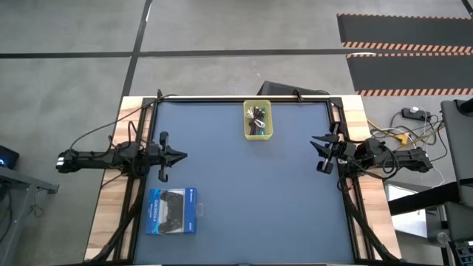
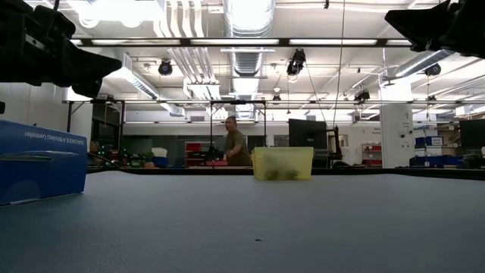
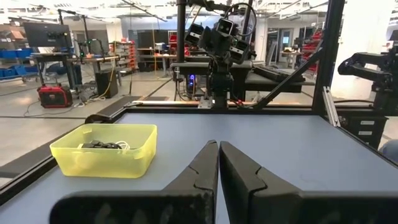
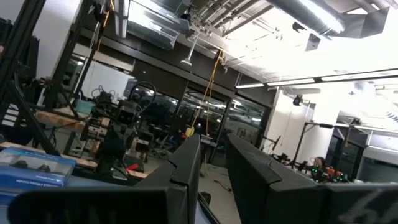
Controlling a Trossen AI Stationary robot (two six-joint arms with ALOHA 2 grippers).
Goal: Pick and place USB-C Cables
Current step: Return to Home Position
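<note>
A small yellow bin (image 1: pixel 257 120) stands near the table's far edge. It also shows in the low view (image 2: pixel 283 163) and the left wrist view (image 3: pixel 102 149). Thin dark and white cables (image 3: pixel 104 145) lie bunched inside it; I can make out a bit of teal too. My left gripper (image 1: pixel 183 155) hovers over the left part of the table, pointing right, fingers shut (image 3: pixel 218 155). My right gripper (image 1: pixel 314 140) hangs at the table's right side, tipped upward, fingers a narrow gap apart (image 4: pixel 213 162). Neither holds anything.
A blue-and-black flat retail box (image 1: pixel 171 210) lies near the table's near left corner, close to the left arm, and also shows in the low view (image 2: pixel 38 163). The dark blue mat (image 1: pixel 251 207) is bare between the arms. A person (image 2: pixel 235 144) stands in the room beyond the table.
</note>
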